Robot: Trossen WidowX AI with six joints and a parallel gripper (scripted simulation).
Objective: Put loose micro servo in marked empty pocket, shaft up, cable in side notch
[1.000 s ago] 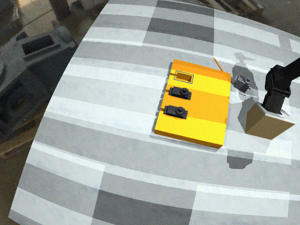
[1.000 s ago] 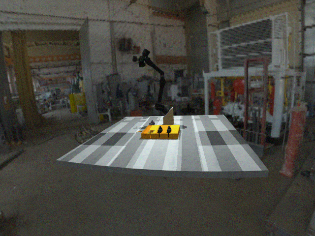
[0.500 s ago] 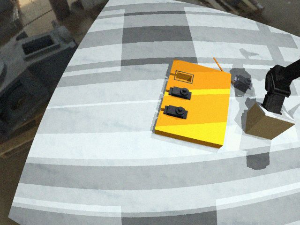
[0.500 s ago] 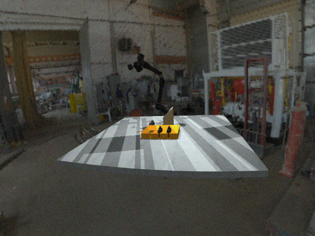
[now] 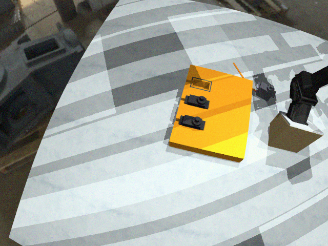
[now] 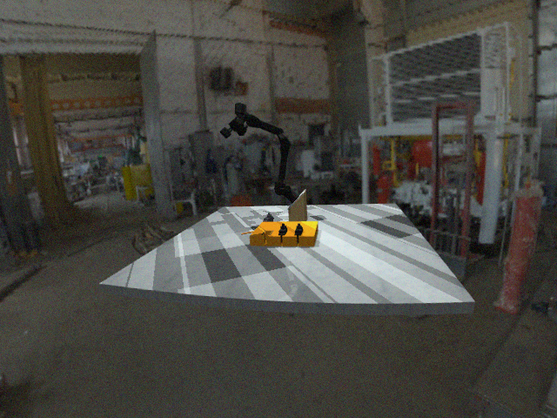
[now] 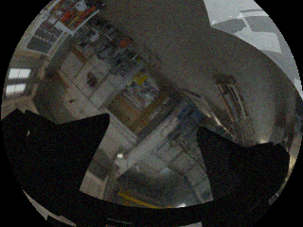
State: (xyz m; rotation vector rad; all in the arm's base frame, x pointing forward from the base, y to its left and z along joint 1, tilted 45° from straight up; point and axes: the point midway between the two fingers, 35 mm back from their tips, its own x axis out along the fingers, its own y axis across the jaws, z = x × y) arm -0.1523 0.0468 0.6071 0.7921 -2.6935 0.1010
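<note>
The loose micro servo (image 5: pixel 264 90) (image 6: pixel 268 218) is dark grey and lies on the table just right of the orange deck (image 5: pixel 227 111) (image 6: pixel 310 238), near its far corner. Its thin orange cable (image 5: pixel 238 69) runs off beyond the deck's far edge. The marked empty pocket (image 5: pixel 200 84) is a dark-outlined rectangle at the deck's far left. My gripper (image 6: pixel 224 131) (image 7: pixel 154 125) is open and empty. It hangs high in the air, well above and left of the deck, and faces out into the hall. It is out of the top view.
Two black servos (image 5: pixel 197 101) (image 5: pixel 192 122) sit mounted in the deck in a row with the pocket. The arm's base stands on a brown block (image 5: pixel 288 136) (image 6: pixel 298 207) right of the deck. The grey striped table (image 5: pixel 105 159) (image 6: pixel 359 270) ends in a curved edge on the left.
</note>
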